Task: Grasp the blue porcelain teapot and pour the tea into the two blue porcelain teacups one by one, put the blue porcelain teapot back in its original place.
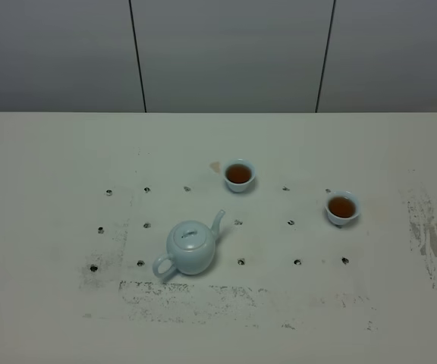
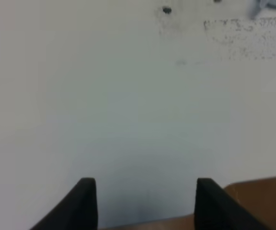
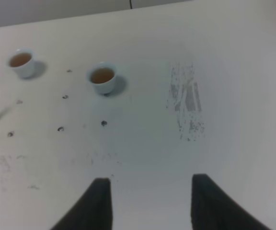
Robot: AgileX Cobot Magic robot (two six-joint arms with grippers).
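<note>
The pale blue porcelain teapot (image 1: 191,248) stands upright on the white table (image 1: 44,227), lid on, spout toward the back right, handle toward the front left. Two small pale blue teacups hold brown tea: one (image 1: 239,175) behind the teapot, one (image 1: 342,208) to the right. Both cups show in the right wrist view (image 3: 22,62) (image 3: 102,77). A sliver of the teapot shows at the left wrist view's corner (image 2: 272,5). Neither arm shows in the exterior view. My left gripper (image 2: 140,191) is open and empty over the table's front edge. My right gripper (image 3: 150,191) is open and empty, well short of the cups.
Small dark marks (image 1: 241,262) dot the table around the teapot, and scuffed grey patches lie in front of it (image 1: 188,296) and at the right (image 1: 431,235). A grey panelled wall (image 1: 226,53) stands behind the table. A brown surface (image 2: 262,201) shows beyond the table's edge.
</note>
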